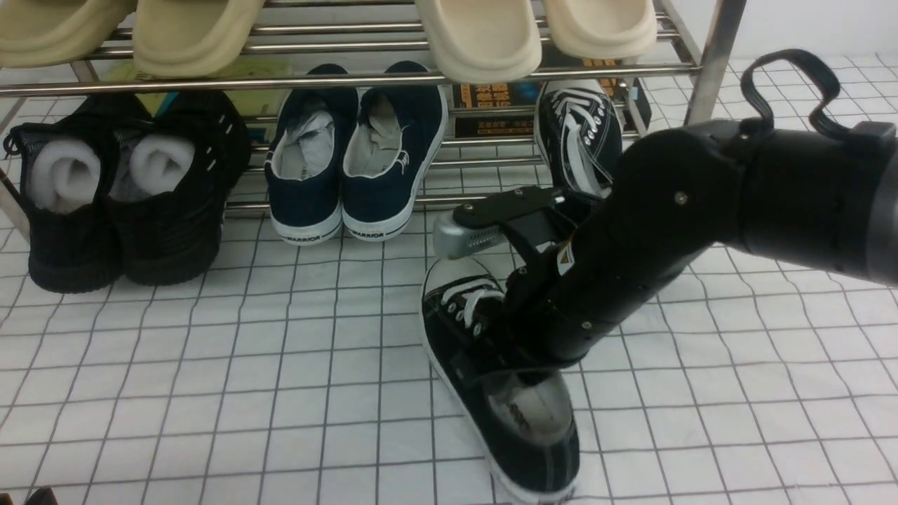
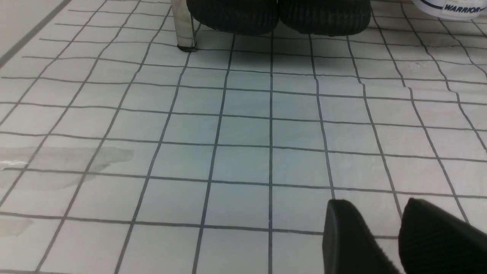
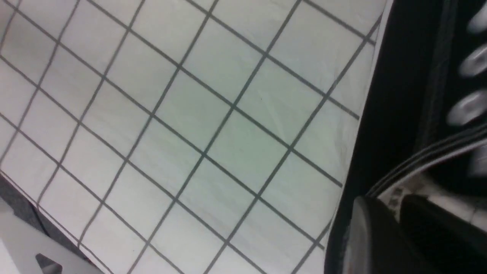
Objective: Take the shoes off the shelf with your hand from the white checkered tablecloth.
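Note:
One black canvas sneaker [image 1: 491, 393] with white laces lies on the white checkered tablecloth [image 1: 210, 365] in front of the silver shelf [image 1: 351, 76]. My right arm reaches down into its opening; the right gripper [image 3: 392, 203] is opening at the shoe's side wall [image 3: 395, 114], one finger outside and one inside. In the front view the arm hides these fingers. The second sneaker [image 1: 579, 133] still rests tilted on the shelf's lower bars, behind the arm. My left gripper [image 2: 395, 224] hangs low over bare cloth, fingers slightly apart and empty.
A navy pair [image 1: 358, 168] and a chunky black pair [image 1: 119, 203] stand at the shelf's lower tier. Beige slippers [image 1: 477, 35] lie on the upper bars. A shelf leg [image 2: 182, 23] stands ahead of the left gripper. The cloth's edge [image 3: 23, 236] shows in the right wrist view.

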Robot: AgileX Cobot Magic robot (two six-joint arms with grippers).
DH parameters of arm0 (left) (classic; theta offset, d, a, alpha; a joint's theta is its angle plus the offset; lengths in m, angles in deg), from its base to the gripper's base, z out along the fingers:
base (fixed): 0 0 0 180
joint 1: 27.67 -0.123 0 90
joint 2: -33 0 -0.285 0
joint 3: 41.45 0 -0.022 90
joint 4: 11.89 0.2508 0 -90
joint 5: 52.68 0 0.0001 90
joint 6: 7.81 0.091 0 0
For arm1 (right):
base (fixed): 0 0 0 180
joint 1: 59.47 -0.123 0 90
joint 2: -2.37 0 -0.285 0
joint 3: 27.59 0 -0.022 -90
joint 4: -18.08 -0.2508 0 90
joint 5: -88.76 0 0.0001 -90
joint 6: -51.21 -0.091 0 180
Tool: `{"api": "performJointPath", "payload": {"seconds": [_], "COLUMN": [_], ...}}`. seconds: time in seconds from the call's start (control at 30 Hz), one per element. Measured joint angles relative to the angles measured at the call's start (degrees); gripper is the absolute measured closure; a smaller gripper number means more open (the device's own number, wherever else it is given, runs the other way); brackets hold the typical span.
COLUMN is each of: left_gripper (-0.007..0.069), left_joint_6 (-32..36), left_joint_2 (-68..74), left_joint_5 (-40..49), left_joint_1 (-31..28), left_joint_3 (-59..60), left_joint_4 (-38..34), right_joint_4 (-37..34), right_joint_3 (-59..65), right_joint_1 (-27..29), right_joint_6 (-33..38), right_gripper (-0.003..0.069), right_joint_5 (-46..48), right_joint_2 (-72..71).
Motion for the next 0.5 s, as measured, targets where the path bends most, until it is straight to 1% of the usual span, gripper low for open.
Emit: {"api": "performJointPath", "payload": {"seconds": [0.03, 0.07, 0.1, 0.13, 0.17, 0.23, 0.3, 0.33, 0.4, 0.43, 0.5], "left_gripper": [0.0384, 0.0384, 0.0384, 0.0384, 0.0384, 0.0384, 0.0384, 0.0384, 0.0384, 0.0384, 0.0384], "left_joint_6": [0.0, 0.0, 0.0, 0.0, 0.0, 0.0, 0.0, 0.0, 0.0, 0.0, 0.0], "left_joint_2": [0.0, 0.0, 0.0, 0.0, 0.0, 0.0, 0.0, 0.0, 0.0, 0.0, 0.0], "left_joint_5": [0.0, 0.0, 0.0, 0.0, 0.0, 0.0, 0.0, 0.0, 0.0, 0.0, 0.0], "left_joint_1": [0.0, 0.0, 0.0, 0.0, 0.0, 0.0, 0.0, 0.0, 0.0, 0.0, 0.0], "left_joint_3": [0.0, 0.0, 0.0, 0.0, 0.0, 0.0, 0.0, 0.0, 0.0, 0.0, 0.0], "left_joint_4": [0.0, 0.0, 0.0, 0.0, 0.0, 0.0, 0.0, 0.0, 0.0, 0.0, 0.0], "right_joint_4": [-0.19, -0.19, 0.12, 0.24, 1.23, 3.12, 4.89, 7.62, 9.62, 12.18, 14.65], "right_joint_3": [-0.25, -0.48, -1.31, -1.31, -2.84, -5.08, -6.53, -7.98, -8.72, -9.49, -9.67], "right_joint_1": [0.05, 0.14, 0.3, 0.37, 0.88, 1.93, 2.78, 4.11, 5.19, 6.49, 8.54], "right_joint_6": [0.0, 0.0, 0.0, 0.0, 0.0, 0.0, 0.0, 0.0, 0.0, 0.0, 0.0], "right_gripper": [0.0454, 0.0427, 0.0365, 0.0365, 0.03, 0.0234, 0.02, 0.0174, 0.0165, 0.0158, 0.0154], "right_joint_5": [0.0, 0.13, 0.73, 0.73, 1.37, 1.23, 0.05, -1.83, -3.91, -7.47, -12.13], "right_joint_2": [0.0, 0.0, 0.0, 0.0, 0.0, 0.0, 0.0, 0.0, 0.08, 0.43, 1.12]}}
